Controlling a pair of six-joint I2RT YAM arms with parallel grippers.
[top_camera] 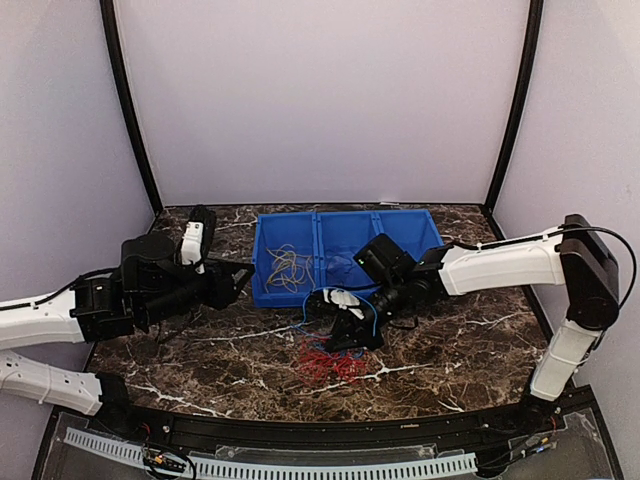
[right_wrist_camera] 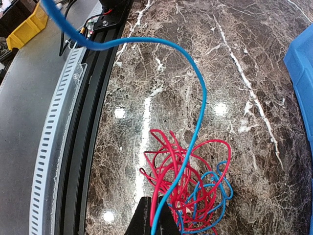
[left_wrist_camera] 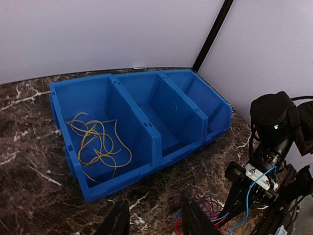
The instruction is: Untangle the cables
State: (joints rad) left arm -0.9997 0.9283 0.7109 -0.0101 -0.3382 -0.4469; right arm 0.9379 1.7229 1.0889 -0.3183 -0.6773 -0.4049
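Over on the left side of the counter (top_camera: 450, 350), the left hand (left_wrist_camera: 154, 205) is held high, pointing toward the far right. Its two fingers stand partly apart with nothing between them, and they touch no cable.

Just past it, a blue bin (left_wrist_camera: 117, 181) with three compartments sits along the far edge, about the middle. A loose tangle of yellow cables (left_wrist_camera: 98, 142) lies on the floor of its left compartment.

Right of that, in front of the bin's near wall, the right hand (top_camera: 345, 320) points down over the counter. Its fingers are pinched tight on a red cable and a blue one (right_wrist_camera: 195, 78), which rises from between them and arcs away in a long free loop.

Below that hand, a heap of red and blue cables (right_wrist_camera: 186, 171) rests on the marble, between the bin and the near edge. The red loops are knotted through a few blue ones, and the held blue cable runs down across the heap.
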